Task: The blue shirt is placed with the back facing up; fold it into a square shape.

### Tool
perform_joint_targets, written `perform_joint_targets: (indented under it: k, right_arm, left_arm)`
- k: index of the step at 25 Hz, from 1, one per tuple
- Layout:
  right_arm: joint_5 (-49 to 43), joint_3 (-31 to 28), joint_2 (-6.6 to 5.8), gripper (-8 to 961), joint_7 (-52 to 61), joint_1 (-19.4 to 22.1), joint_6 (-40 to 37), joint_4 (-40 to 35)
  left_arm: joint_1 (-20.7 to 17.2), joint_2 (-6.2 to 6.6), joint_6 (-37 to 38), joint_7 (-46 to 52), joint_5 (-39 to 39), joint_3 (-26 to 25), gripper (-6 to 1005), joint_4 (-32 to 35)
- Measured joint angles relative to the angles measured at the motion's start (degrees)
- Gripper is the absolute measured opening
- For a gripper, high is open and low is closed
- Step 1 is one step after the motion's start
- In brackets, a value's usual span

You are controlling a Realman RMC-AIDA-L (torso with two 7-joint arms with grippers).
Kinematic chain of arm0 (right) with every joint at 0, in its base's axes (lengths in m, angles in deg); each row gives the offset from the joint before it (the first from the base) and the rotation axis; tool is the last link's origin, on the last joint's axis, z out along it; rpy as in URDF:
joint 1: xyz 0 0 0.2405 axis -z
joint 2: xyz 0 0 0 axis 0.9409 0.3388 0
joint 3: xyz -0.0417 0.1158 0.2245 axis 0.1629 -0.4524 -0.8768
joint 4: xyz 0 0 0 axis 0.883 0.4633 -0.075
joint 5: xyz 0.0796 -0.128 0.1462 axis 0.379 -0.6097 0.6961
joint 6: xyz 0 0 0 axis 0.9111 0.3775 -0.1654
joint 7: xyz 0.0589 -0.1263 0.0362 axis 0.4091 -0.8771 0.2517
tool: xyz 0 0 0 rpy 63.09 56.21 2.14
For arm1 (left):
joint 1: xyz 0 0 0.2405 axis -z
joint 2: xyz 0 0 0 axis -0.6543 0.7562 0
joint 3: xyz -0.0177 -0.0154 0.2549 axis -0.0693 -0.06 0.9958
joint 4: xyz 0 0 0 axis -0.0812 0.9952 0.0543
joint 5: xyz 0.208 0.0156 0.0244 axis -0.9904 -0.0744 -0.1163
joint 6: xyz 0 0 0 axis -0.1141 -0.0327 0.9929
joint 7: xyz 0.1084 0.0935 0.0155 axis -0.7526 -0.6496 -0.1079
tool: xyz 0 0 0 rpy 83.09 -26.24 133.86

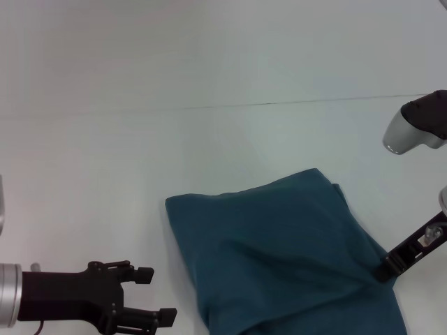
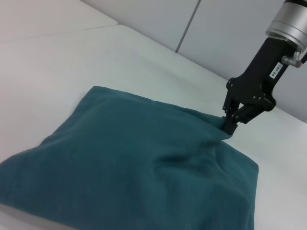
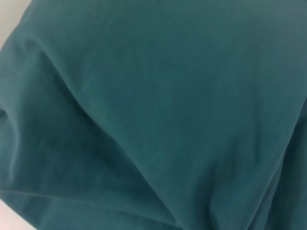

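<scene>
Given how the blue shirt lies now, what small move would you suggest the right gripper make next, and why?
Probably finish closing and draw the cloth inward. The right gripper is closing on the right edge of the blue shirt, which already lies folded into a rough square on the white table; cloth puckers toward the pinch. Drawing it in should neaten the square. The left gripper sits open, off the shirt's left side.

A plain white counter fills the head view, evenly lit, with a thin dark seam running across its far part. In the left wrist view, pale grey wall panels rise behind the counter, divided by a narrow vertical joint.
</scene>
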Motion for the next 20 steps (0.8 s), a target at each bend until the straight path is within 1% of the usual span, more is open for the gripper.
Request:
perform_joint_targets:
  k: [4,10,14,15,17,18,20]
  right_arm:
    - [1.29,-1.07,-0.09,65,-0.16,-0.1,-1.62,-1.58]
    - [5.64,-4.83,-0.13,31,-0.45,-0.65,-7.59,-8.21]
    - [8.59,-7.03,-0.2,31,-0.37,-1.46,-11.25,-11.04]
    - [8.75,-7.15,-0.19,31,-0.26,-1.69,-11.86,-11.35]
    - [8.79,-7.19,-0.1,31,0.02,-2.18,-12.32,-11.62]
    - [8.8,-7.2,-0.07,31,0.16,-2.47,-12.4,-11.63]
    - [8.72,-7.27,-0.04,31,0.35,-2.86,-12.43,-11.59]
  left_arm:
    - [0.14,0.06,-0.69,-0.24,0.03,0.47,938,-0.65]
    - [0.19,-0.17,-1.4,-0.44,0.58,1.64,937,-0.8]
    - [-0.91,-0.21,-4.38,-0.36,3.11,4.75,936,-1.33]
    - [-0.91,-0.21,-4.38,-0.36,3.11,4.75,936,-1.33]
    - [-1.52,-0.26,-6.22,-0.02,4.25,7.11,936,-1.52]
    - [-1.94,-0.27,-7.74,0.59,5.13,9.55,936,-1.57]
    - [-2.5,-0.27,-8.94,1.32,6.03,11.76,936,-1.5]
